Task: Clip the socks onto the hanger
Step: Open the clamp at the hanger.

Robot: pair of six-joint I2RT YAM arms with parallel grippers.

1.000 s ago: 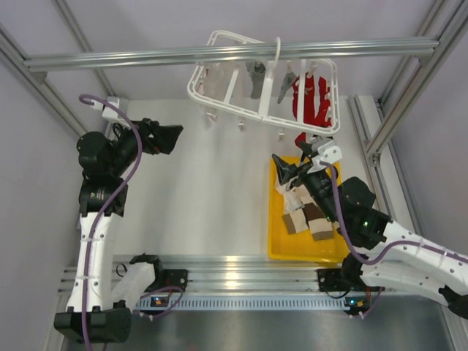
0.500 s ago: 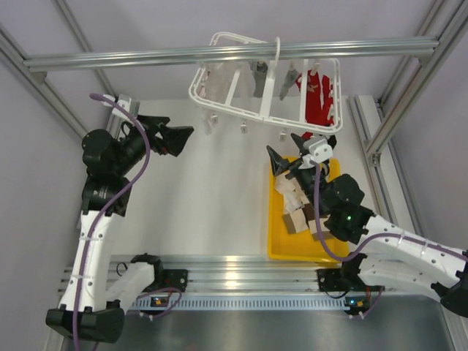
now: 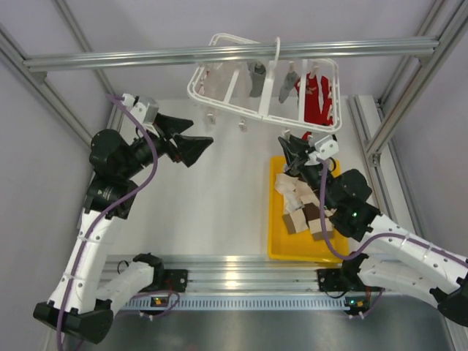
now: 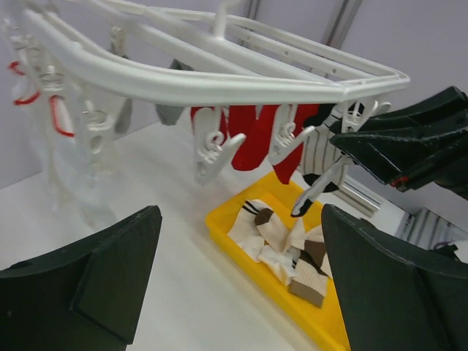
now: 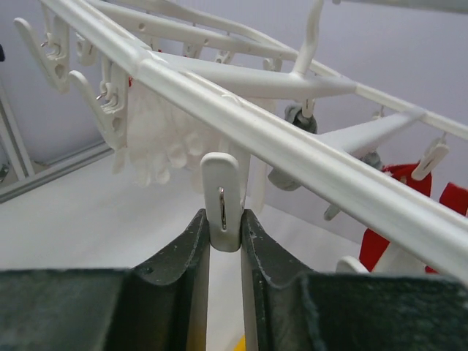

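Note:
The white hanger point(image 3: 263, 115) hangs from the top rail, with small clips dangling along its frame. Several cream and brown socks point(image 3: 303, 208) lie heaped in the yellow tray point(image 3: 272, 219). My right gripper point(image 3: 291, 151) is raised to the hanger's near edge. In the right wrist view it point(image 5: 224, 227) is shut on one white clip point(image 5: 221, 194) under the hanger's bar point(image 5: 292, 146). My left gripper point(image 3: 196, 139) is open and empty, left of the hanger and pointing toward it. In its own view it point(image 4: 241, 285) looks at the socks point(image 4: 281, 245) and the hanger point(image 4: 219, 84).
A red garment point(image 3: 314, 99) hangs at the hanger's right side and grey items point(image 3: 256, 77) near its middle. A pale glove-like piece point(image 5: 157, 139) hangs at its left. Aluminium posts and rails frame the white table point(image 3: 219, 190).
My right gripper stayed near the hanger's near edge and closed on a clip. My left arm swung right toward the hanger, still open.

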